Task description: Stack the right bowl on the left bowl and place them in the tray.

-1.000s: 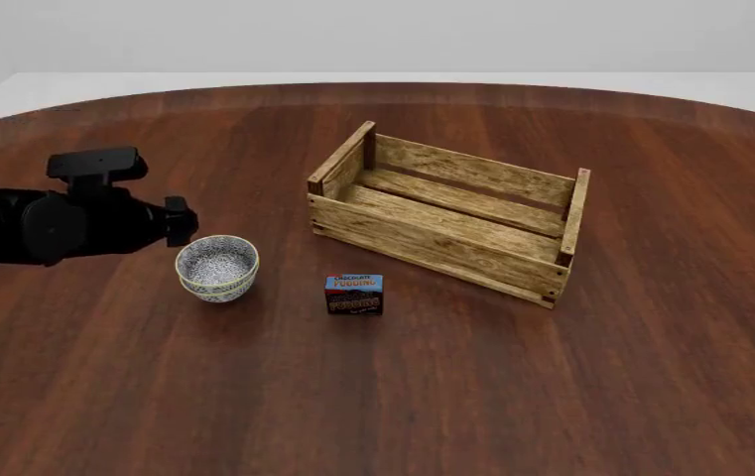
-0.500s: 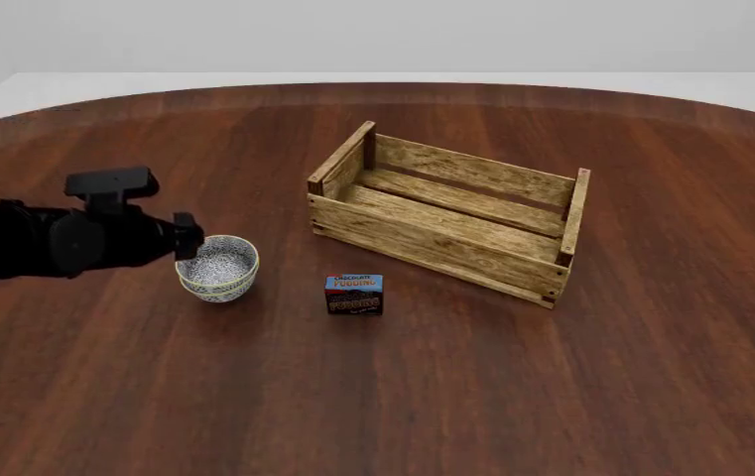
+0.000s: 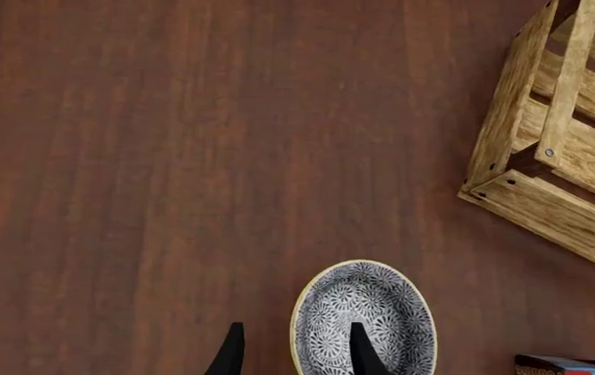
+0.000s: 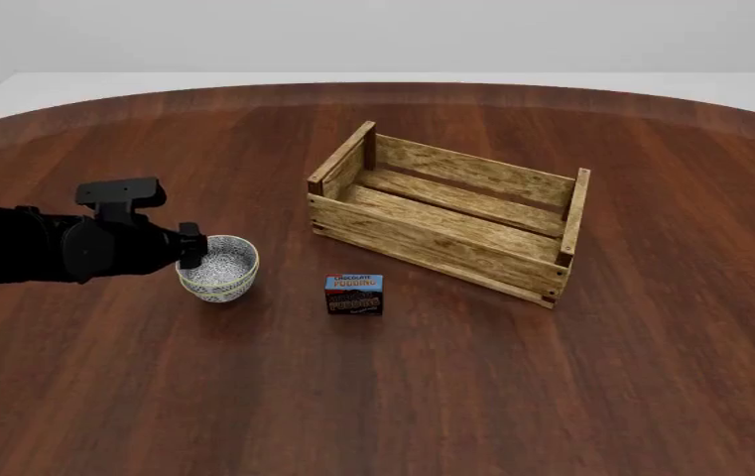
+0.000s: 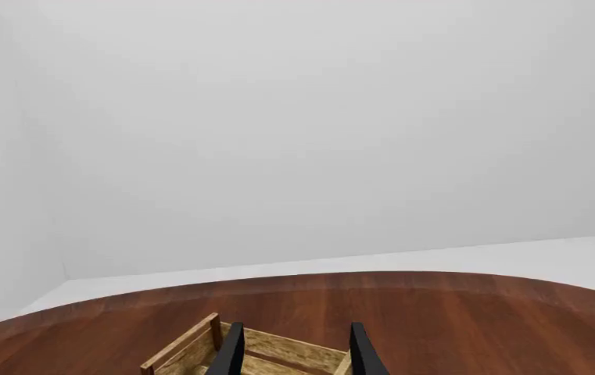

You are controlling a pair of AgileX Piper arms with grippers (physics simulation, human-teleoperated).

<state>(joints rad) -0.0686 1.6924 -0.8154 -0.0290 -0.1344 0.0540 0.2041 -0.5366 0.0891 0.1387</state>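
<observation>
Nearby, "PUDDING" box (image 4: 353,295); left hand (image 3: 293,355) spread astride stacked bowls' (image 4: 218,269) rim.

The desk (image 4: 483,397) was rendered as dark reddish wood with a fine straight grain and a smooth, softly glossy finish, while the tray (image 4: 446,236) was shown as pale, rough-sawn wooden slats with darker corner posts and small metal-looking nail heads. The stacked bowls (image 4: 222,270) were given a glazed ceramic look, white with a speckled blue-grey pattern and a cream rim. The left claw (image 4: 191,248) appeared as matt black plastic, and the pudding box (image 4: 353,295) as printed cardboard.
</observation>
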